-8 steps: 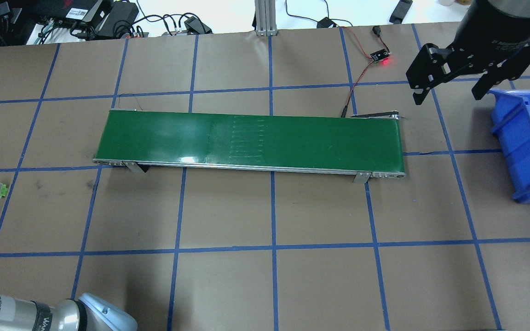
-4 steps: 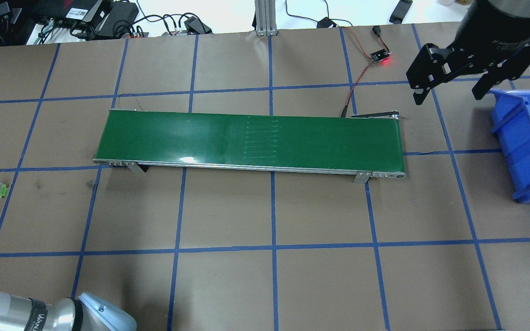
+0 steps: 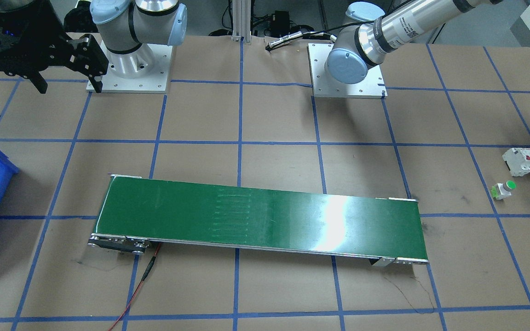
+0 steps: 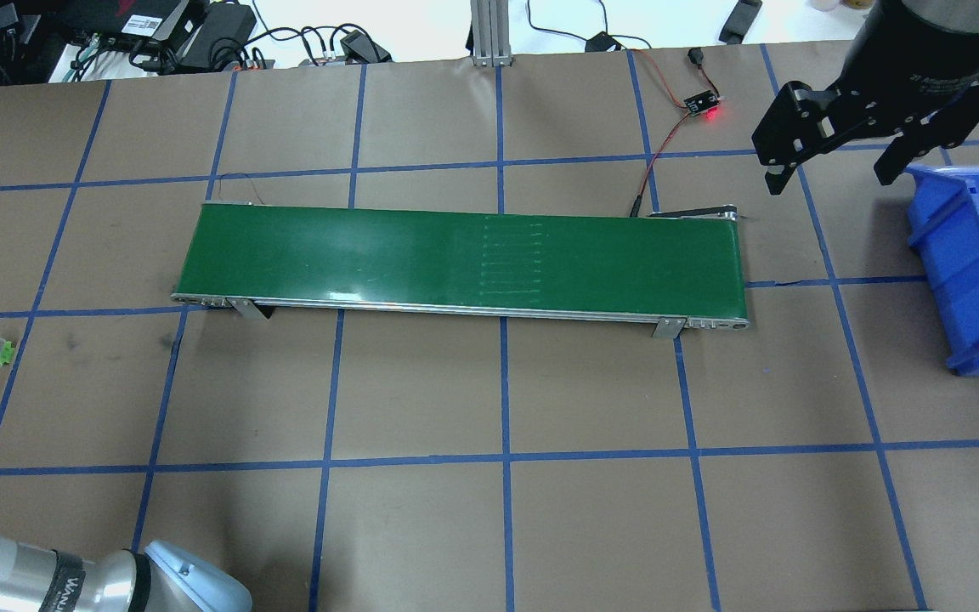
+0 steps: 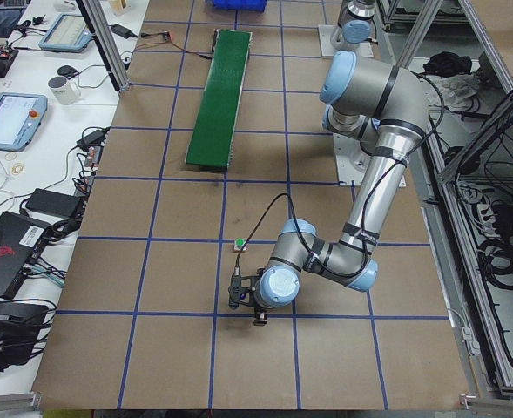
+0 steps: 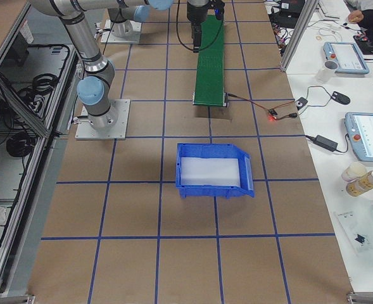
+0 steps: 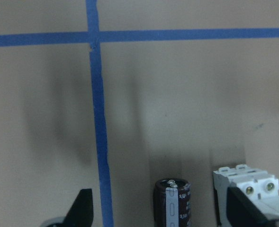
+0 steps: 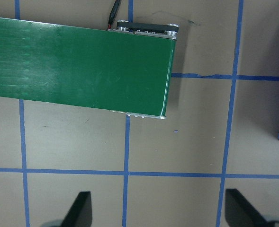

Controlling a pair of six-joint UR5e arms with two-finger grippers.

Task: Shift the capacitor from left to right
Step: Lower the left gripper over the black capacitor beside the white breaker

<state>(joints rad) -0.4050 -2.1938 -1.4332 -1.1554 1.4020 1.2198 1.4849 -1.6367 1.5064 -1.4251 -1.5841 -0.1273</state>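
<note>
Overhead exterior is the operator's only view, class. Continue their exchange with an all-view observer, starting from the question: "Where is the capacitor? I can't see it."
Observer: In the left wrist view the capacitor stands upright.
Operator: Where's the left gripper?
Observer: The left gripper is open, with its fingers still above the capacitor, not touching it.
Operator: Anything crowding it?
Observer: A breaker stands close beside the capacitor.
</note>
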